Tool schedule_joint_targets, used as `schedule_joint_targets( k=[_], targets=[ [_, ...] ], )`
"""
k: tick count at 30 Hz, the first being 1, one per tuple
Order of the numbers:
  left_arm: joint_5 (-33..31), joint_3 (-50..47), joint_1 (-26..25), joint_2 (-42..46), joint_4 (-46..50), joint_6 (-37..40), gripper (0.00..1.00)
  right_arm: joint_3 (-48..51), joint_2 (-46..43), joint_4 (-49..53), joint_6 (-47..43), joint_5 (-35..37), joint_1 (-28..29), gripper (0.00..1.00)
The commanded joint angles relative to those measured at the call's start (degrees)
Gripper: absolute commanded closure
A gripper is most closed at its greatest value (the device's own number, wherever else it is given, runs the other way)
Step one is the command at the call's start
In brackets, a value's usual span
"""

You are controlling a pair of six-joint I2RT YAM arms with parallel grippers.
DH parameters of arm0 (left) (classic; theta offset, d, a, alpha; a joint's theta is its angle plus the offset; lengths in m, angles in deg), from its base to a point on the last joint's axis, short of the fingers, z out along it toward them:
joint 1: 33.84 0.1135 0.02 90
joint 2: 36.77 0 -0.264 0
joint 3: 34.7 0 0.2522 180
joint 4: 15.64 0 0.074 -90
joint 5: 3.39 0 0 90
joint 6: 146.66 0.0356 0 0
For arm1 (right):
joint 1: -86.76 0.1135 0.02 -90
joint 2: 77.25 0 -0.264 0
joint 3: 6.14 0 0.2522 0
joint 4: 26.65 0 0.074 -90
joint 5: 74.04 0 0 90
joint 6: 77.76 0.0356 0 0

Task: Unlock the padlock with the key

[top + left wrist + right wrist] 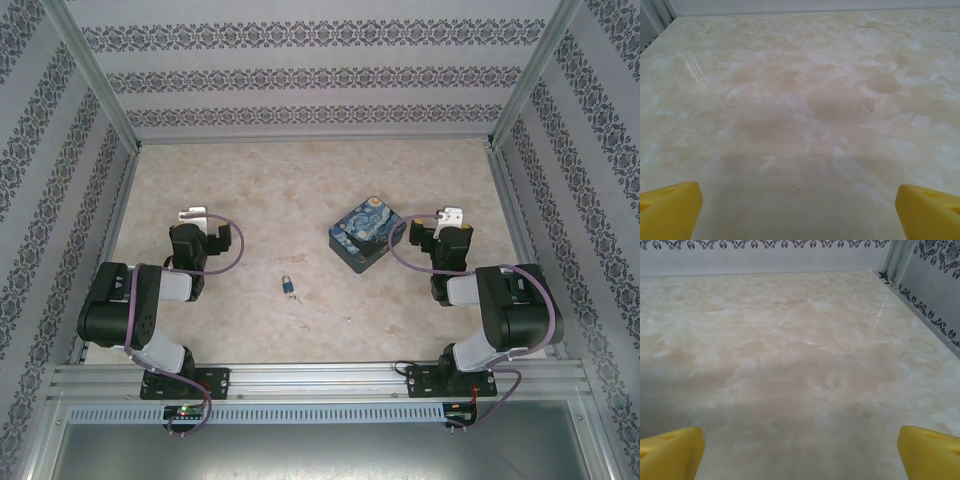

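Observation:
The tiny blue-teal padlock [287, 286] lies on the marble tabletop between the two arms, its thin shackle pointing away from the arms. The key [297, 296] is a small pale metal sliver lying at its end opposite the shackle, slightly to the right. My left gripper [192, 214] rests far to the left of the padlock, open, its yellow fingertips [670, 207] wide apart over bare table. My right gripper [450, 215] sits at the right, also open, yellow fingertips [930, 450] spread with nothing between them.
A square blue-and-yellow painting-print box [366, 236] stands right of centre, just left of my right gripper. Patterned walls and metal frame posts [897, 260] enclose the marble table [300, 180] on three sides.

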Motion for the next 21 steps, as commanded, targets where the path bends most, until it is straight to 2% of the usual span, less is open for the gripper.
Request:
schedule_joint_targets(
  k=[1, 14, 21],
  targets=[
    [1.04, 0.56, 0.56, -0.02, -0.37, -0.24, 0.00, -0.66, -0.89, -1.40, -0.26, 2.38, 0.71, 0.02],
    [0.69, 0.63, 0.38, -0.02, -0.54, -0.10, 0.00, -1.93, -0.54, -0.80, 0.04, 2.17, 0.58, 0.02],
    [0.78, 0.55, 0.42, 0.11, -0.64, -0.18, 0.00, -2.28, -0.86, -0.46, -0.59, -0.59, 0.22, 0.02]
  ],
)
